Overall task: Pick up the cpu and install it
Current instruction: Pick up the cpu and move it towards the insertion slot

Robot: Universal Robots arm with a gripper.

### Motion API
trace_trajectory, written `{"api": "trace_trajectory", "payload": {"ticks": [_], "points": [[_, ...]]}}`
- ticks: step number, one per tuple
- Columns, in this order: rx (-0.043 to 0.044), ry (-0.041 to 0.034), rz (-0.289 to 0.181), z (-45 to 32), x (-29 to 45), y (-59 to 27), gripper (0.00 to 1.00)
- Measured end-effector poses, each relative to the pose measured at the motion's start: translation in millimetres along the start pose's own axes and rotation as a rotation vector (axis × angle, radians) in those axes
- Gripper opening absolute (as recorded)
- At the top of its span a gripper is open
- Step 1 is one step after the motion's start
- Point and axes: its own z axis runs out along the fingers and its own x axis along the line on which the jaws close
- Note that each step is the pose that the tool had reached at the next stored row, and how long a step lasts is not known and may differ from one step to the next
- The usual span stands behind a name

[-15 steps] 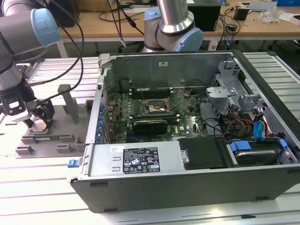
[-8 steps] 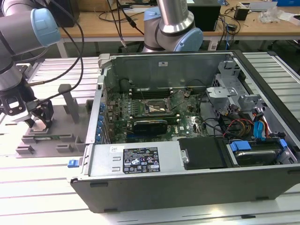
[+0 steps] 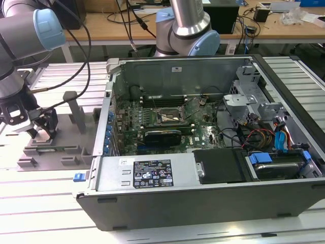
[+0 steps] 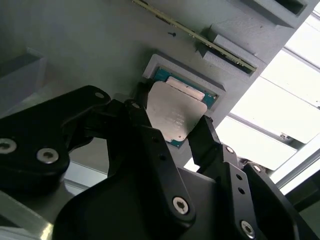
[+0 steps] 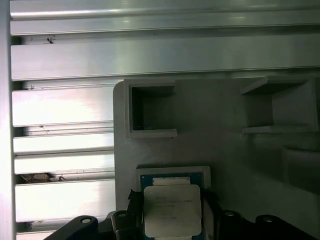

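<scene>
The cpu (image 4: 175, 114), a flat square chip with a shiny silver top, sits between the two black fingers (image 4: 145, 125) of my gripper (image 4: 172, 125), which is part open around it. In the first wrist view the cpu (image 5: 172, 210) rests in a square recess (image 5: 172, 172) in the grey holder (image 5: 225, 145). In the exterior view my gripper (image 3: 42, 133) is low over that grey holder (image 3: 66, 122), on the exterior view's left, outside the open computer case (image 3: 203, 168). The motherboard socket (image 3: 170, 118) lies inside the case, well away from the gripper.
The grey holder has upright posts (image 3: 75, 109) and other pockets (image 5: 152, 110) near the gripper. Ribbed aluminium table slats (image 5: 60, 105) run beside it. The case's metal side wall (image 3: 104, 127) stands between the gripper and the motherboard. Cables and drive bays (image 3: 269, 137) crowd the case's right side.
</scene>
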Motion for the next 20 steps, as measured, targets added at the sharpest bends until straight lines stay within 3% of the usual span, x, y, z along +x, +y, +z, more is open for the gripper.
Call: {"api": "trace_trajectory", "payload": {"ticks": [2,3,11,13,14,20], "points": [[-0.0001,0.0000,0.000,0.0,0.0,0.0,0.59],[-0.0002,0.0000,0.000,0.0,0.0,0.0,0.65],[-0.0003,0.0000,0.000,-2.5,-0.1,0.1,0.65],[-0.0003,-0.0001,0.000,-2.7,-0.1,0.1,0.64],[-0.0003,0.0000,0.000,-2.8,-0.1,0.1,0.57],[-0.0003,0.0000,0.000,-3.4,-0.1,0.1,0.57]]}}
